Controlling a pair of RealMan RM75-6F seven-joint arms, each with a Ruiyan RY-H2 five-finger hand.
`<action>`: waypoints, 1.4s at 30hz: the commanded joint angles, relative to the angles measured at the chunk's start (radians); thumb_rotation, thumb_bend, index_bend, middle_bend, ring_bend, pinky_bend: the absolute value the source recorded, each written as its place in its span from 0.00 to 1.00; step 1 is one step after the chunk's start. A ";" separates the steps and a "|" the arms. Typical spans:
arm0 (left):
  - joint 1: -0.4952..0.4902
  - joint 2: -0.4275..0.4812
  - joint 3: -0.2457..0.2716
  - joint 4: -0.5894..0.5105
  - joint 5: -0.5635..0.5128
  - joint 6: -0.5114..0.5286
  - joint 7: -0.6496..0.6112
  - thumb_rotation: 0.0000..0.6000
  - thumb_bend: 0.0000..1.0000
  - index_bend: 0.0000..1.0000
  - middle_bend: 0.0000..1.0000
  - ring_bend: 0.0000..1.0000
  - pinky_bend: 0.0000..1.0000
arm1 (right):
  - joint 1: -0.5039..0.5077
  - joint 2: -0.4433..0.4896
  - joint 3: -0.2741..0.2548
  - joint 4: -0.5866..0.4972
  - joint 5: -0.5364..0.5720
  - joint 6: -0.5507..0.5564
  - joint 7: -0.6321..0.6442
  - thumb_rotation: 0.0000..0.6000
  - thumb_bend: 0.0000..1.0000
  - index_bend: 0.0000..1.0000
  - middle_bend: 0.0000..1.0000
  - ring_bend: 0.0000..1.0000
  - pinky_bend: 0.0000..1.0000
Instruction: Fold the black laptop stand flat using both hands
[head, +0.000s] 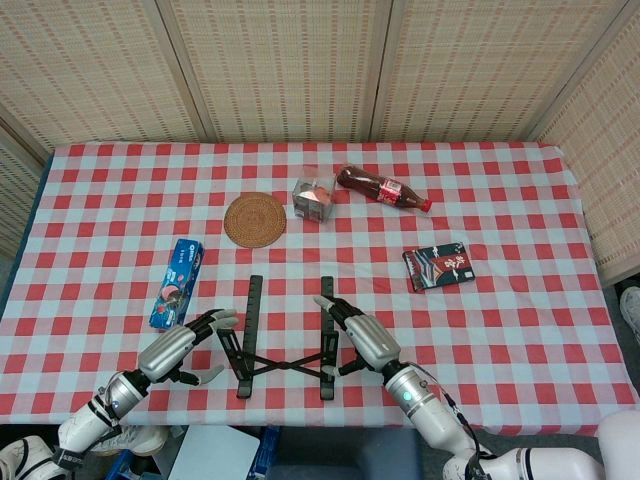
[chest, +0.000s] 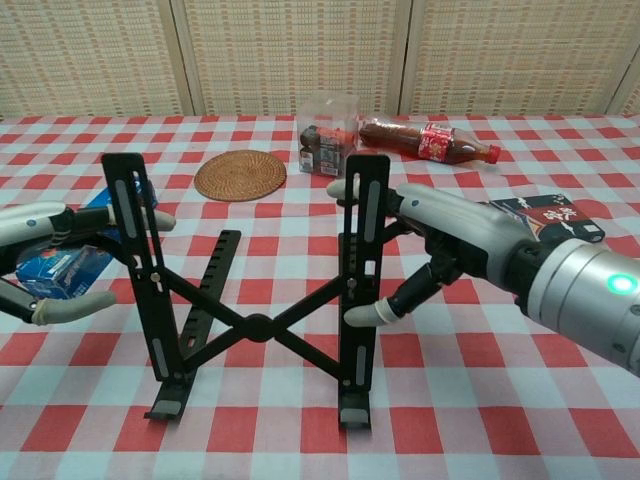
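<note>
The black laptop stand (head: 285, 362) (chest: 258, 327) sits near the table's front edge, its two base rails flat and its two upper arms propped steeply up, joined by a crossed brace. My left hand (head: 175, 348) (chest: 45, 235) is at the outer side of the left arm. Its fingers (chest: 80, 221) reach behind that arm near the top and its thumb hangs apart below. My right hand (head: 368, 342) (chest: 455, 245) is at the outer side of the right arm, with fingers stretched behind the top and the thumb tip at the arm's edge. Neither hand wraps the stand.
A blue biscuit box (head: 176, 284) (chest: 55, 265) lies just left of the stand, close to my left hand. Further back are a woven coaster (head: 254, 220), a clear plastic box (head: 314, 197) and a cola bottle (head: 383, 188). A dark packet (head: 440, 266) lies to the right.
</note>
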 joint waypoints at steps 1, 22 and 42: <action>0.010 0.026 -0.008 -0.006 -0.011 0.016 -0.001 0.83 0.37 0.09 0.01 0.03 0.20 | -0.006 -0.037 0.036 0.031 0.001 0.062 -0.034 1.00 0.11 0.00 0.00 0.00 0.03; -0.076 0.075 -0.070 0.089 -0.012 -0.103 0.196 1.00 0.37 0.08 0.00 0.02 0.19 | 0.011 0.169 -0.050 0.009 -0.394 0.109 -0.131 1.00 0.11 0.00 0.00 0.00 0.00; -0.163 -0.208 -0.110 0.426 0.016 -0.164 0.491 1.00 0.30 0.00 0.00 0.00 0.19 | 0.079 0.042 -0.119 0.299 -0.609 0.083 -0.290 1.00 0.00 0.00 0.00 0.00 0.00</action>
